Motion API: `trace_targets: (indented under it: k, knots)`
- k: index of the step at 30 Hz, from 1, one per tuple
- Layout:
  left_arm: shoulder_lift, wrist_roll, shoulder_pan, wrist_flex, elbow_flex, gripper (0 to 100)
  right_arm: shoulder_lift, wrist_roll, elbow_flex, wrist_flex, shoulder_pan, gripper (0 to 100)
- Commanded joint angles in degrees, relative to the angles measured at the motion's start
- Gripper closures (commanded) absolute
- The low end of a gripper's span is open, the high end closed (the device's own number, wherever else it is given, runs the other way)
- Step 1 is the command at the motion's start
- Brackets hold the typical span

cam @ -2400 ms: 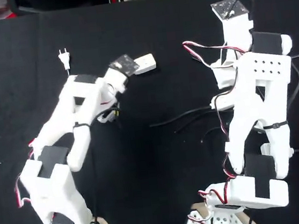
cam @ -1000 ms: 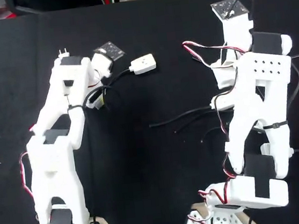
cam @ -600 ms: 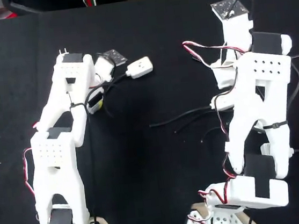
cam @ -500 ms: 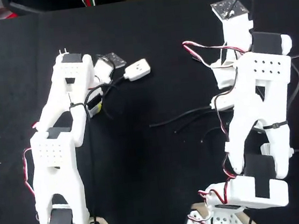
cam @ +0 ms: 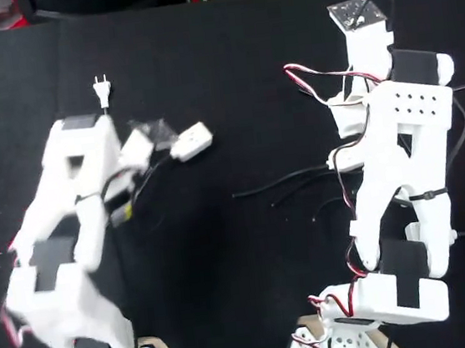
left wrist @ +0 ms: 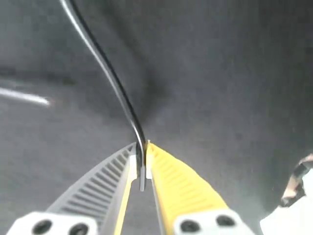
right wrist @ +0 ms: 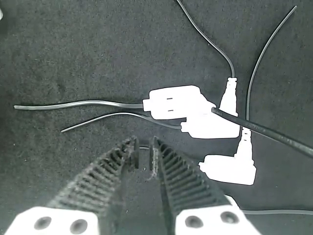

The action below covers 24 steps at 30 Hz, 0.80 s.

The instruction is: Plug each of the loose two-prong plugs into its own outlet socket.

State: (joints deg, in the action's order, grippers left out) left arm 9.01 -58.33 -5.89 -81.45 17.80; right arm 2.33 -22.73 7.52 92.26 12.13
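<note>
L gripper [left wrist: 142,152] is clamped tight on the thin black cable [left wrist: 105,66] at its free end, away from the white outlet socket [cam: 191,141]. That's prob. because the cable is an easier pinch than the block, and it lets the arm tow the socket over the counter [cam: 227,275]. The two-prong plug [cam: 103,90] lies loose, apart from that socket and past the L arm's wrist; not yet mated. L arm is extended, w/ the wrist bent sideways toward the socket. R arm sits folded, well apart from it. R gripper [right wrist: 145,155] points down, fingers slightly apart & empty, over other white sockets [right wrist: 173,102] w/ cables, seemingly on standby.
</note>
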Motion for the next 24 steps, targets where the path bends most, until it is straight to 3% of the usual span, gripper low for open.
trace_targets:
  k: [1, 8, 12, 18, 24]
  knots:
    - [-17.85, -11.25, -7.87, 6.86, 23.69, 97, 0.48, 0.26, 0.31, -0.88, -0.7, 94.9]
    - [-36.48, -27.25, -26.86, 12.04, 37.67, 97, 0.4, 0.26, 0.31, -0.88, -0.79, 94.9]
    - [-40.7, -32.09, -29.05, 12.57, 41.71, 95, 0.31, 0.26, 0.31, -0.88, -0.97, 94.9]
    - [-42.64, -22.15, -20.0, 12.48, 40.4, 70, 0.31, 0.26, 0.22, -0.62, -1.76, 95.0]
    - [-42.81, -7.03, -5.67, 12.57, 34.77, 74, 0.31, 0.26, 0.22, -0.44, -1.41, 95.0]
